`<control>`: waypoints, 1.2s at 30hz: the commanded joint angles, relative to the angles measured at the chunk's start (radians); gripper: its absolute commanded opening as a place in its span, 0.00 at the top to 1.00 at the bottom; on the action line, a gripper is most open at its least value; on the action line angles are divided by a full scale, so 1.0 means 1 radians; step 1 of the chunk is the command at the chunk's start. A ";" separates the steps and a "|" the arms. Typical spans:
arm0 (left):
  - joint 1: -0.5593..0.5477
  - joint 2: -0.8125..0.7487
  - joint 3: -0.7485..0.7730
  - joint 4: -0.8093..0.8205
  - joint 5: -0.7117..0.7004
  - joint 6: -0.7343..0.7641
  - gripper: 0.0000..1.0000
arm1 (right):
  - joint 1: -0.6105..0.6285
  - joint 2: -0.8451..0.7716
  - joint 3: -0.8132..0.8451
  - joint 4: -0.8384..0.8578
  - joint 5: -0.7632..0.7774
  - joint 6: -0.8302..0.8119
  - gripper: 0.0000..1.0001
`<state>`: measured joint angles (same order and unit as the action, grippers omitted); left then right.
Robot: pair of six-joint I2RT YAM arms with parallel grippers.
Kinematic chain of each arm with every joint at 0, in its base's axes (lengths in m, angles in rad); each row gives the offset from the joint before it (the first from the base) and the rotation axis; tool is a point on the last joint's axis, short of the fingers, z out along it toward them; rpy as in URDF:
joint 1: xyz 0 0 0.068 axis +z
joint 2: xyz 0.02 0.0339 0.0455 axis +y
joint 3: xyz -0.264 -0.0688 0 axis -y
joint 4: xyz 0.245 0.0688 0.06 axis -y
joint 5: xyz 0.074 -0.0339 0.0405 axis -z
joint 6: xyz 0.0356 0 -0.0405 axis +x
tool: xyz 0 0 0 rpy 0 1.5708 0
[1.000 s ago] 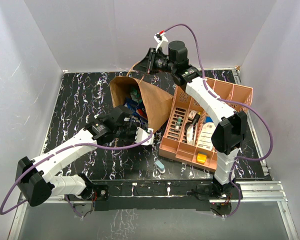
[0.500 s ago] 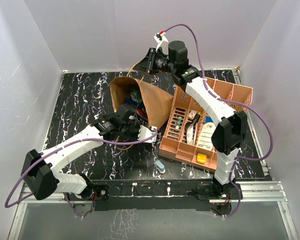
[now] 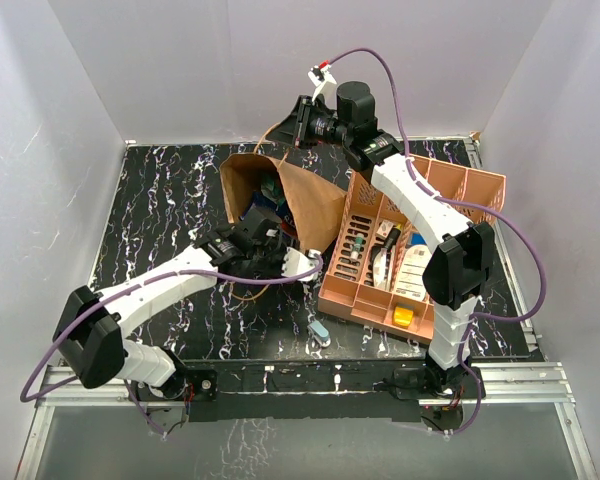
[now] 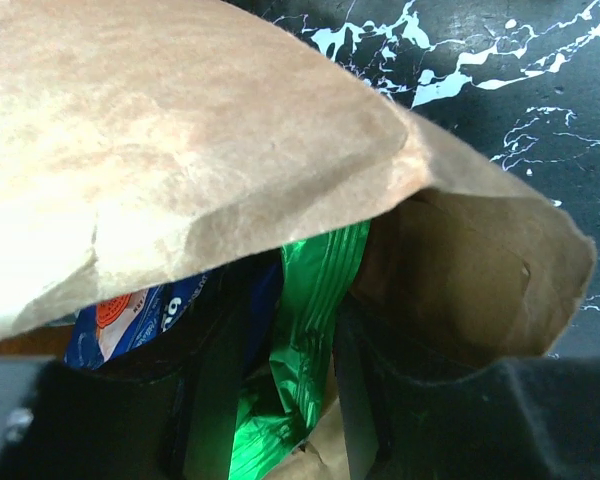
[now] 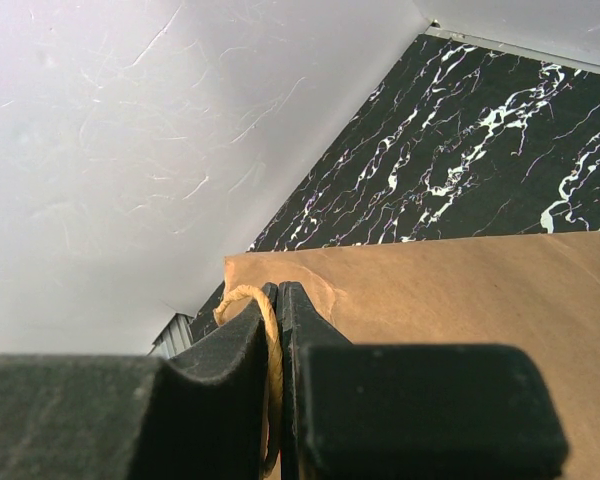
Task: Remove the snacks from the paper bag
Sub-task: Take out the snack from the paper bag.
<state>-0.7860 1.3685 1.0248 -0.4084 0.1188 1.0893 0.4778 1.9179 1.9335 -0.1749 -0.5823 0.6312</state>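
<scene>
The brown paper bag (image 3: 305,200) lies tilted, its mouth toward the front left, and also shows in the left wrist view (image 4: 180,150). My right gripper (image 3: 302,122) is shut on the bag's twisted handle (image 5: 238,297) and holds the back edge up; its closed jaws (image 5: 279,292) show above the bag's side (image 5: 460,290). My left gripper (image 3: 270,232) is inside the mouth. Its fingers (image 4: 215,390) sit on either side of a green foil snack packet (image 4: 315,290) but are not yet closed on it. A blue snack packet (image 4: 130,320) lies to the left. More snacks (image 3: 267,192) show in the mouth.
The orange slotted tray (image 3: 480,182), holding small items, stands right of the bag and touches it. A pale-blue capsule (image 3: 320,332) lies on the black marbled table (image 3: 160,200) near the front. White walls enclose the back and sides.
My left arm has reached forward and right, carrying its gripper from in front of the bag into its mouth. The right arm and the bag have stayed still.
</scene>
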 commanded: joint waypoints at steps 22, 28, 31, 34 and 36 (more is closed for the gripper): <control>0.013 -0.216 0.082 0.143 -0.039 -0.155 1.00 | -0.001 -0.058 0.020 0.064 0.019 -0.003 0.93; 0.013 -0.232 0.150 0.154 -0.020 -0.181 1.00 | -0.001 -0.062 0.014 0.064 0.035 -0.008 0.93; 0.013 -0.243 0.179 0.155 -0.010 -0.181 1.00 | -0.006 -0.059 0.018 0.065 0.038 -0.008 0.93; 0.013 -0.245 0.219 0.110 0.022 -0.148 1.00 | -0.015 -0.054 0.024 0.064 0.038 0.000 0.93; 0.013 -0.249 0.234 0.109 0.021 -0.151 1.00 | -0.026 -0.050 0.029 0.068 0.035 0.008 0.93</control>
<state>-0.7742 1.1778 1.1797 -0.3290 0.0967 0.9276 0.4728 1.9175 1.9335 -0.1749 -0.5552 0.6312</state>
